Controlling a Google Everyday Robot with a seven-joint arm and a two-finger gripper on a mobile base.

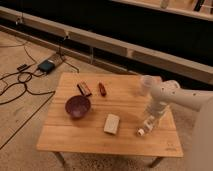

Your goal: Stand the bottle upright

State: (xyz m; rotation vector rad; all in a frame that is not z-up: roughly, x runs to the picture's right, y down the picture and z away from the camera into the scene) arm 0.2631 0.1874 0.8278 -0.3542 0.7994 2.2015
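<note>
The bottle point(143, 130) lies on its side near the right front of the wooden table point(125, 102), its white cap pointing toward the front edge. My white arm reaches in from the right. The gripper point(150, 121) points down directly over the bottle's far end, open, with its tips at or just above the bottle. I cannot tell whether they touch it.
A translucent cup point(146, 84) stands behind the arm at the table's back right. A flat white block point(112, 123) lies left of the bottle, a purple bowl point(77, 106) further left. A dark bar point(84, 89) and a red item point(102, 89) lie at the back. Cables point(20, 80) run across the floor on the left.
</note>
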